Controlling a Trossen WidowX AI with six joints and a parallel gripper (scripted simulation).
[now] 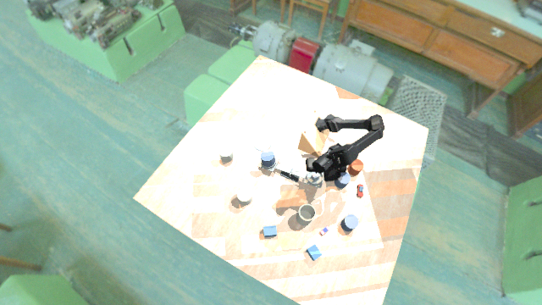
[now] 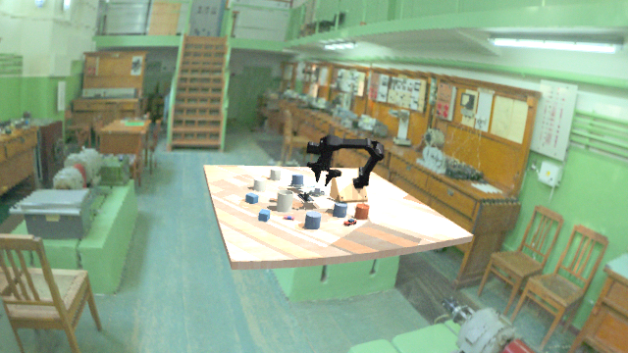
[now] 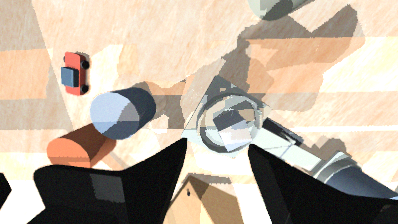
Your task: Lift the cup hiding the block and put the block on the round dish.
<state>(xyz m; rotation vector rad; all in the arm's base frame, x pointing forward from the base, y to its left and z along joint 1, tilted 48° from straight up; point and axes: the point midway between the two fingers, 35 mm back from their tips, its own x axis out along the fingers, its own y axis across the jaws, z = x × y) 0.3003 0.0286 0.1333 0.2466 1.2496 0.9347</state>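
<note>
My gripper [image 1: 320, 173] [image 2: 323, 181] [image 3: 217, 145] is open and empty above the near end of the balance [image 1: 290, 174] [image 2: 305, 197]. The uncovered block [image 1: 314, 178] [image 3: 232, 127], grey and white, lies tilted inside the ring of that end's pan, just ahead of the fingertips in the wrist view. A blue cup [image 1: 268, 159] [image 2: 297, 179] [image 3: 360, 182] stands on the other end. Another blue cup [image 1: 342, 180] [image 2: 340, 210] [image 3: 115, 115] stands on the table beside the balance. The round dish [image 1: 263, 150] is a faint pale outline behind the balance's far end.
An orange cylinder [image 1: 356, 167] [image 2: 362, 211] [image 3: 70, 152] and red toy car [image 1: 360, 191] [image 2: 350, 222] [image 3: 75, 75] are near the loose cup. A wooden wedge [image 1: 311, 143] [image 2: 349, 192] stands behind the balance. A grey cup [image 1: 306, 213] [image 2: 285, 201], another blue cylinder [image 1: 350, 223] [image 2: 313, 220] and blue blocks stand in front.
</note>
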